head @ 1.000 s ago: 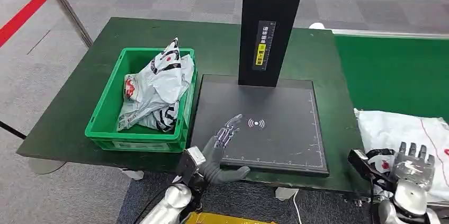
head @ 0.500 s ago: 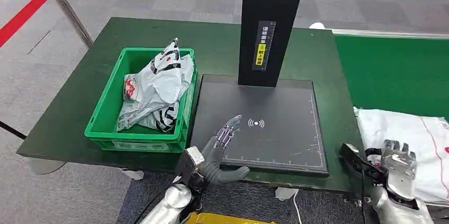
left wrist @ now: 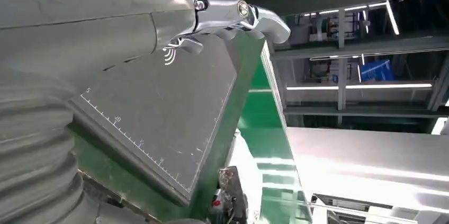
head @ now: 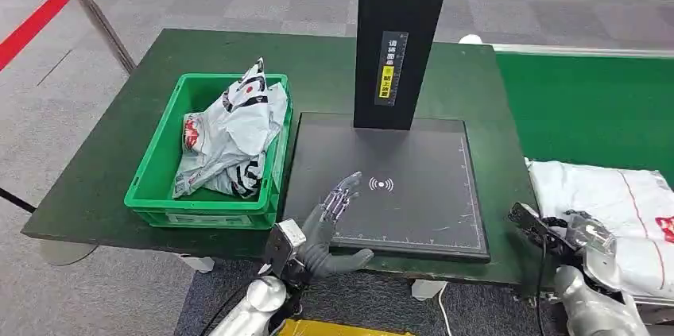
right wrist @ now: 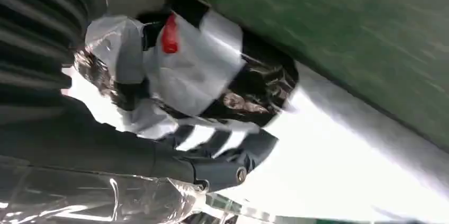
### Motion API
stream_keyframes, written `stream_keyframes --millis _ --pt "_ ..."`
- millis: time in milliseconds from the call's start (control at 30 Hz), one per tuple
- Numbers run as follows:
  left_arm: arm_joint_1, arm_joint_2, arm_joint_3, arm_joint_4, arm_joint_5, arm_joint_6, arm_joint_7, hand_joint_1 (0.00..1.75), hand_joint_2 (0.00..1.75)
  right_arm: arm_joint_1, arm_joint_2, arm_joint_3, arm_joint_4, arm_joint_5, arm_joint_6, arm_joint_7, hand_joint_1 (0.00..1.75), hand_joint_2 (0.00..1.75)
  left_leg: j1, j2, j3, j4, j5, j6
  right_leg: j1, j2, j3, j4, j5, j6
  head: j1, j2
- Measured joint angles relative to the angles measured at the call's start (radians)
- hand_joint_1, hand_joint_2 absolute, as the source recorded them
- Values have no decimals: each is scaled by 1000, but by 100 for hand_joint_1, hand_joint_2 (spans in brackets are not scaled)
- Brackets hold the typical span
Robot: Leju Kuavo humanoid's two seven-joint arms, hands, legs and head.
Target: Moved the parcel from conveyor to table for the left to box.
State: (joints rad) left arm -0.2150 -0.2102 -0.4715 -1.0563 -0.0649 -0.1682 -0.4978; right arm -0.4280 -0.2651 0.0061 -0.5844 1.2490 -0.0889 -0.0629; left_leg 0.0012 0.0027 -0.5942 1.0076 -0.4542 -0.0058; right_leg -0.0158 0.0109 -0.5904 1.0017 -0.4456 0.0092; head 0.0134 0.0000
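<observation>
A white plastic parcel [head: 616, 197] with red and black print lies on the green conveyor [head: 588, 106] at the right. My right hand [head: 586, 234] sits at the parcel's near left corner. In the right wrist view its fingers [right wrist: 212, 168] curl around the crumpled black-and-white corner of the parcel [right wrist: 201, 75] and grip it. My left hand [head: 330, 217] hovers with fingers spread over the front edge of the black scanner pad [head: 413, 169], holding nothing. The left wrist view shows its fingertips [left wrist: 238, 15] above the pad [left wrist: 159, 123].
A green bin [head: 151, 185] holding several white bagged parcels [head: 230, 129] stands on the dark green table [head: 103, 153], left of the pad. A black column [head: 393, 34] rises from the pad's far edge. A barrier post with red tape [head: 95, 14] stands at the far left.
My right hand has come down from above the parcel and turned in onto its near left corner, fingers closing on the plastic. The left hand has stayed where it was.
</observation>
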Motion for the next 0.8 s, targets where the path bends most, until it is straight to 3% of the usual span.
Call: stream_keyframes --millis 100,800 --pt "0 1 0 1 0 3 0 0 175 -16 0 6 8 0 2 7 175 175 0 0 9 0 1 -1 0 0 0 0 1 -1 0 0" --pt "0 4 0 18 -6 21 -5 0 175 -11 3 10 23 -77 -66 10 175 175 1 -1 11 0 2 0 0 -1 2 0 1 -1 0 0"
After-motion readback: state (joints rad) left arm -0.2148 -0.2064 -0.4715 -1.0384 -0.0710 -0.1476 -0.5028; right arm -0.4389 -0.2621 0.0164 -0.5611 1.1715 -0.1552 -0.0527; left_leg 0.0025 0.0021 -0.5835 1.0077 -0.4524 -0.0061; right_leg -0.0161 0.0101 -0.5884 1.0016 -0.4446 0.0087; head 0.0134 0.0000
